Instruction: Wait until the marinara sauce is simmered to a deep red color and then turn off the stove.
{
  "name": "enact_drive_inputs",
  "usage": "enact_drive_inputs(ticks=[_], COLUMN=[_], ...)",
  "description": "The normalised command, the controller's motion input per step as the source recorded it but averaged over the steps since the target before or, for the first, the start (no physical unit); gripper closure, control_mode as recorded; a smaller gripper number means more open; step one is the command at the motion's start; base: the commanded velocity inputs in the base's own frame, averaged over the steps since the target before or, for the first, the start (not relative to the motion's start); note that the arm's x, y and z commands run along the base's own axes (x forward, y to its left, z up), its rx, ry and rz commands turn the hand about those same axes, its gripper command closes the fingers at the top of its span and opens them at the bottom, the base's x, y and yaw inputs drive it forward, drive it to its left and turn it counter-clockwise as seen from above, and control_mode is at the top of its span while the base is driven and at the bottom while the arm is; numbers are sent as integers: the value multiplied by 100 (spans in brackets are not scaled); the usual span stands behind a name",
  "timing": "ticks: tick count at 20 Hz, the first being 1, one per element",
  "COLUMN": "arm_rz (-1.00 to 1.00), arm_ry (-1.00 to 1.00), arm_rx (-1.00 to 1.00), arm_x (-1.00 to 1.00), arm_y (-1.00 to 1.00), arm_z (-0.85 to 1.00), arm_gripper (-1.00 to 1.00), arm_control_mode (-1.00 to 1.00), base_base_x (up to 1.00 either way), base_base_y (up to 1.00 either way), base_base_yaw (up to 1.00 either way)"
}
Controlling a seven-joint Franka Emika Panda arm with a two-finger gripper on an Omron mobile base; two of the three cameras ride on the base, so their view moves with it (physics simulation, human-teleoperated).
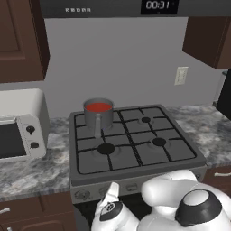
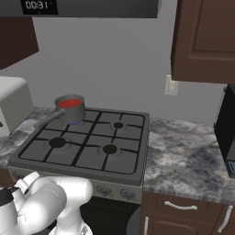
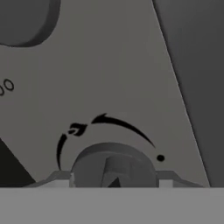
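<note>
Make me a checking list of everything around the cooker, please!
Surface: grey speckled counter on both sides of the stove.
Job's things: marinara sauce, bright red, in a grey pot on the back left burner; small blue flame under the pot in the right base view.
Clutter: white toaster oven on the left counter; a dark appliance on the right counter.
Grippers: pincer open around a grey stove knob, seen close in the hand view.
Cables: nothing seen.
Surroundings: brown cabinets, wall outlet, clock display reading 00:31.
</note>
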Motion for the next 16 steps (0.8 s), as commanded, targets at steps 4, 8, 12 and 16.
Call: enact_drive_inputs(ticks=[4,8,12,16], arm_rz=[-4,-3,-3,-5], arm_ry=[1,0,0,0], arm_rx=[30,30,33,33], arm_x=[14,16,18,18], arm_y=[-32,-32,-33,-26], arm_z=[-1,-3,-1,0], arm_gripper=[100,100,100,100], arm_control_mode=[-100,-100,-100,-100], base_base_x=[0,0,0,0], base_base_y=[0,0,0,0], base_base_yaw=[0,0,0,0])
